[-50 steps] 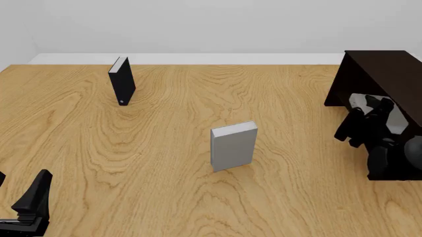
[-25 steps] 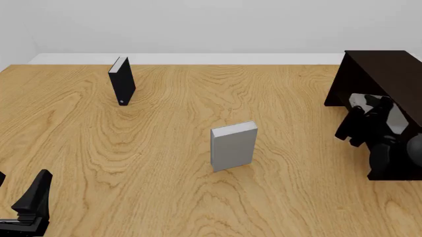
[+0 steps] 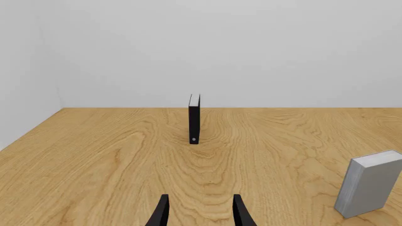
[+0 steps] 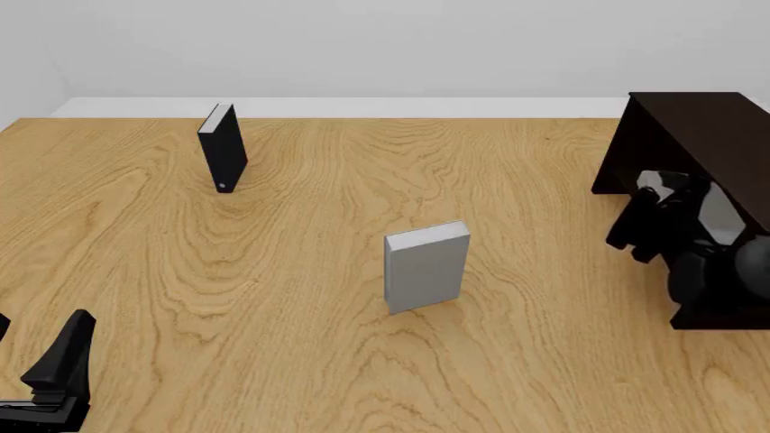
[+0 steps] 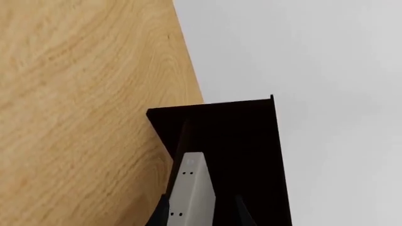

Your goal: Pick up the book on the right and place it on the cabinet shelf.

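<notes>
Right gripper [image 4: 655,200] sits at the mouth of the dark cabinet [image 4: 698,126] at the right edge of the worktop [image 4: 241,271], with its arm entering from the right. In the right wrist view its fingers [image 5: 162,213] are parted around a grey book [image 5: 188,193], whose whitish edge runs between them and points into the cabinet's dark interior. In the front view the book [image 4: 719,215] shows as a pale grey slab tilted inside the cabinet opening, partly hidden by the arm; whether it touches the cabinet shelf [image 5: 245,155] cannot be determined.

Left gripper [image 3: 199,212] is low over the near left corner of the worktop, fingers parted to a moderate gap with nothing between them.

A paler silvery-grey book [image 4: 426,266] stands upright near the middle of the worktop. A thin black book [image 4: 223,147] stands upright at far left, well apart from it.
</notes>
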Available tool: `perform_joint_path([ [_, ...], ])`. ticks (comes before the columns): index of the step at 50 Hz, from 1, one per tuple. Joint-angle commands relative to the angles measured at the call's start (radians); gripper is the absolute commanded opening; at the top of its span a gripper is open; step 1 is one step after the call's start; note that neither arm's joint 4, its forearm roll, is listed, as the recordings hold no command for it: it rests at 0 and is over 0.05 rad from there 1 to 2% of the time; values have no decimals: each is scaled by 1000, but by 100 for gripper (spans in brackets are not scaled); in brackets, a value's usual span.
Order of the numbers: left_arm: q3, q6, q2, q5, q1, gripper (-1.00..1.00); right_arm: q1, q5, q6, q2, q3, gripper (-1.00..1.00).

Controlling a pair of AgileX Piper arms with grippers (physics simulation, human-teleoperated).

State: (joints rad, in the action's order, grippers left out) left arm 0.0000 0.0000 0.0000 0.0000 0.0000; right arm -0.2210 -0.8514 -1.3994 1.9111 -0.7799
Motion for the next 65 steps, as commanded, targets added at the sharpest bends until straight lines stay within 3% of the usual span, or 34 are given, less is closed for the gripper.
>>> perform_joint_path([
  [1,0,0,0,0,0,100,59,23,-4,-18,-73,100],
  [28,0,0,0,0,0,100,142,69,4,-43,-113,100],
  [40,0,0,0,0,0,100,199,84,43,-74,-93,100],
  [65,0,0,0,0,0,100,205,70,128,-244,107,100],
])
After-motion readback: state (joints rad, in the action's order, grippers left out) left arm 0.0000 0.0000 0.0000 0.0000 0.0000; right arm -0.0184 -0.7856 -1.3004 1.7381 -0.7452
